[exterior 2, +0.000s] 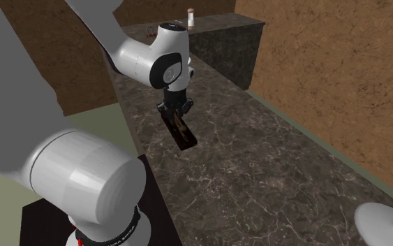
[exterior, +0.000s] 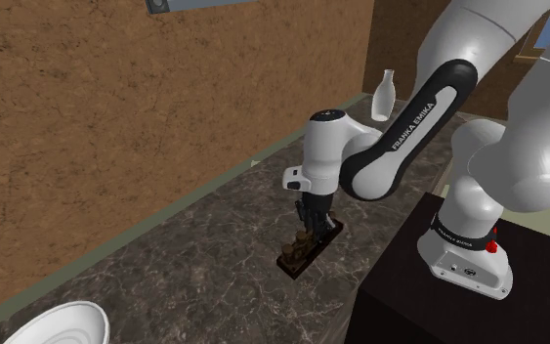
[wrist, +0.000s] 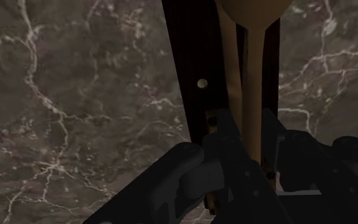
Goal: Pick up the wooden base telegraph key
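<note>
Dark veined stone counter (exterior: 185,264), mid-surface: the black gripper (exterior: 311,225) sits over the dark-based, tan-levered telegraph key (exterior: 297,259). Whether it grips, I cannot tell. The lift remains.

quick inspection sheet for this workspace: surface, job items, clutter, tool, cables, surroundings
surface: dark, white-veined marble counter
job's things: telegraph key with dark base and tan lever, lying flat on the counter close to the stand
clutter: white bowl at the shoulder view's lower left; white bottle upright at the far end; both well apart from the key
tool: black tool pointing down, right at the key's lever; grip cannot be confirmed
cables: nothing seen
surroundings: brown wall running along the counter's back edge; black stand at the shoulder view's lower right
</note>
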You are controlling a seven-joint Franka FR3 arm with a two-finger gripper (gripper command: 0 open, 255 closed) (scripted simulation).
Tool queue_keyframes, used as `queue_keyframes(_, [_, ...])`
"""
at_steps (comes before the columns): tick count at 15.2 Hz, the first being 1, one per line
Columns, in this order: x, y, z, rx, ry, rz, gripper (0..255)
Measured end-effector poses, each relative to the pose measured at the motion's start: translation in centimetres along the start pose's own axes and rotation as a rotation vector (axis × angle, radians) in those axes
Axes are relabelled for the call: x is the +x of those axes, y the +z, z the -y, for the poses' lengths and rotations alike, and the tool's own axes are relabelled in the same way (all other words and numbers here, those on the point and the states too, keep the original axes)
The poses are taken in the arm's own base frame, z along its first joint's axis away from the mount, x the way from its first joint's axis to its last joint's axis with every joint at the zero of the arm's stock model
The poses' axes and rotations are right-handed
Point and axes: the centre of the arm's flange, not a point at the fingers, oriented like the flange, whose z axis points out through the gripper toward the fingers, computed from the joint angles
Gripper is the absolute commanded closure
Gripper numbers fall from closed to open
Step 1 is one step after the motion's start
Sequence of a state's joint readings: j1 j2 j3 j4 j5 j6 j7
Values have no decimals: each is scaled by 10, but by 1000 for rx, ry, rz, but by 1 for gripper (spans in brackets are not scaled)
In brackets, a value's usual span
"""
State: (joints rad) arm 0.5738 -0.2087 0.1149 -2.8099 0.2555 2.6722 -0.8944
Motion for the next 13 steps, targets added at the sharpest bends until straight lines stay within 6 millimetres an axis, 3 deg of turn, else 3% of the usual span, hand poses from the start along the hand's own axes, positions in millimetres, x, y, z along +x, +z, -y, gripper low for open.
queue_keyframes(13, [9, -65, 1, 0, 0, 0, 255])
